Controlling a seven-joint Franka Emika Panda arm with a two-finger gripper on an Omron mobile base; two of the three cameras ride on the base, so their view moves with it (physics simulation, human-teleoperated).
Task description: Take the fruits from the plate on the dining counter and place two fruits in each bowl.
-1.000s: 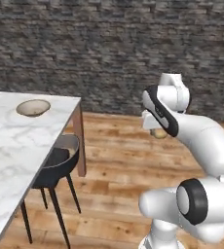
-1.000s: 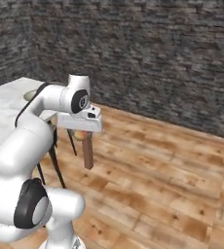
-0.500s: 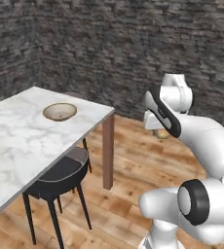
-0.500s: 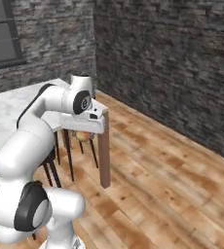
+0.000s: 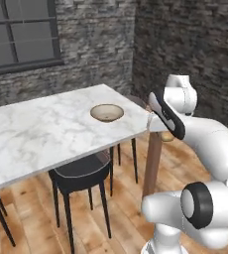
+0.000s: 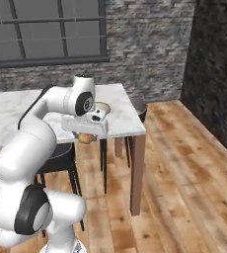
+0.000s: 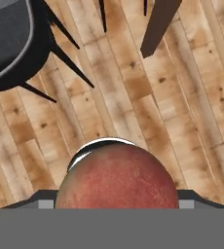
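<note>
Gripper (image 6: pixel 86 137) clenched on reddish fruit (image 7: pixel 118 177), held beside end of dining counter (image 5: pixel 46 129), above wooden floor; one tan bowl (image 5: pixel 107 112) near counter corner, black chair (image 5: pixel 81 171) beneath

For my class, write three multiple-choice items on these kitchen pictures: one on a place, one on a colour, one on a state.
1. Where is the bowl?
A. on the dining counter
B. on the floor
C. on a chair

2. What colour is the fruit at the gripper?
A. green
B. reddish-brown
C. purple

3. Does the bowl hold anything?
A. two fruits
B. one fruit
C. nothing visible

Key:
1 A, it sits on the marble top near the corner.
2 B, the hand view shows it.
3 C, its inside looks bare.
</note>
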